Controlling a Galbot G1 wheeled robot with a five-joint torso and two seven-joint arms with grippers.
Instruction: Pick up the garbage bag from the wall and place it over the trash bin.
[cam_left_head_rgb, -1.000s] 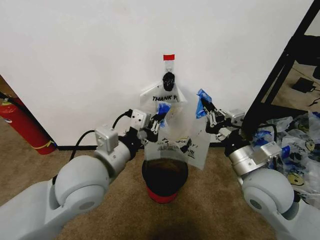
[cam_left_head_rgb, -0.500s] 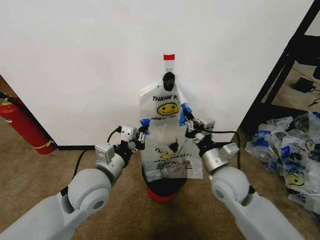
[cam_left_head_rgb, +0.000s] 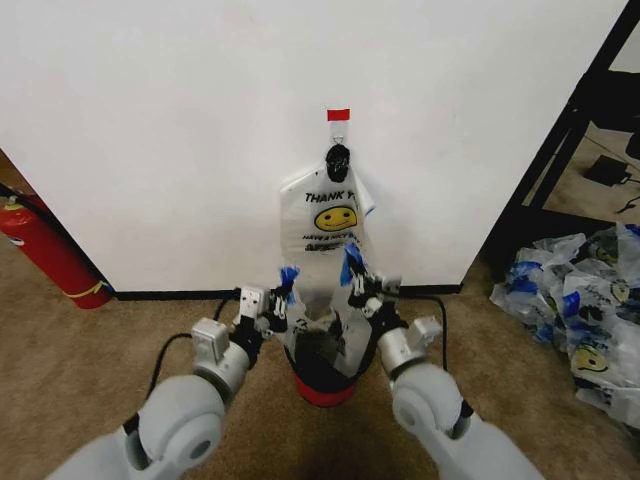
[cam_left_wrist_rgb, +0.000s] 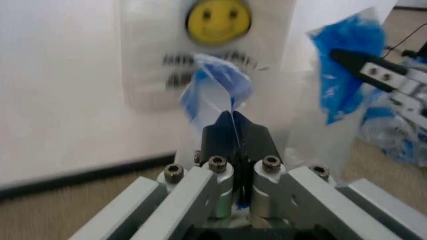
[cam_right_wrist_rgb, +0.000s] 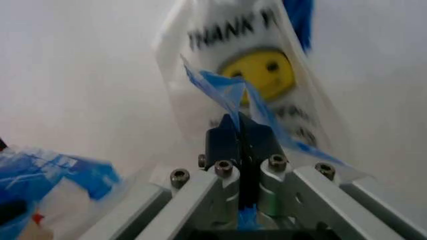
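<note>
step: lowering the thin translucent white garbage bag (cam_left_head_rgb: 322, 335) onto the small round dark trash bin (cam_left_head_rgb: 325, 372); left gripper (cam_left_head_rgb: 283, 290) and right gripper (cam_left_head_rgb: 352, 277) each pinch a blue handle just above its rim; next, judged: spread mouth around rim.

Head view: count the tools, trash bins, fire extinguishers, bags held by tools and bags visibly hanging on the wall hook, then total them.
tools: 2, left tool and right tool
trash bin: 1
fire extinguisher: 1
garbage bag held: 1
hooked bag: 1
Total: 6
</note>
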